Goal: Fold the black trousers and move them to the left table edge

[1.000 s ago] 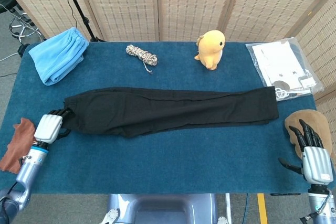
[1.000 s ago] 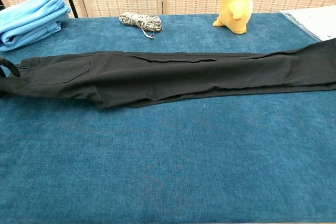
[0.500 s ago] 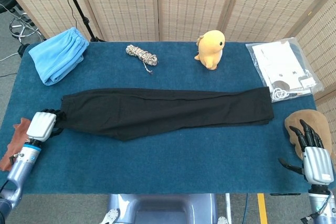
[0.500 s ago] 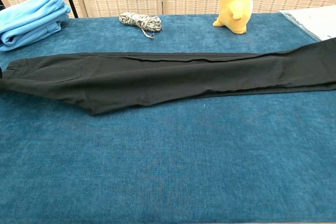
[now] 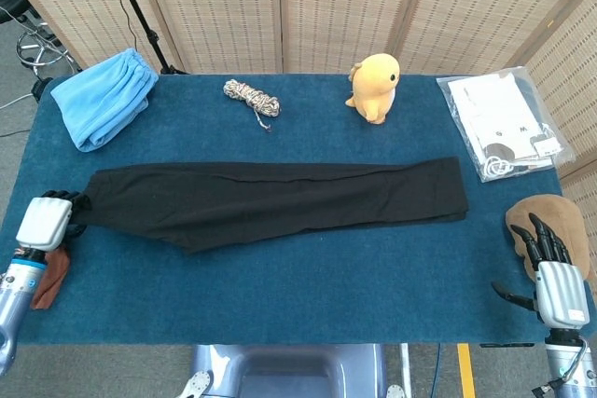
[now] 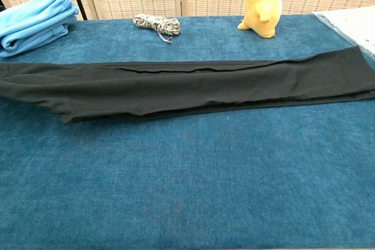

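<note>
Our left hand [image 5: 45, 221] sits at the left table edge, its dark fingers closed on the waist end of the black trousers [image 5: 280, 199]. From there the trousers stretch rightward in one long flat strip across the blue table [image 5: 308, 286], already folded lengthwise. Our right hand [image 5: 550, 277] hovers off the table's right front corner, fingers spread and holding nothing, well apart from the trouser cuffs, beside a brown cloth [image 5: 550, 221].

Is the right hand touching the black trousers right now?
No. In the head view the right hand sits open at the table's near right corner, well clear of the black trousers.
</note>
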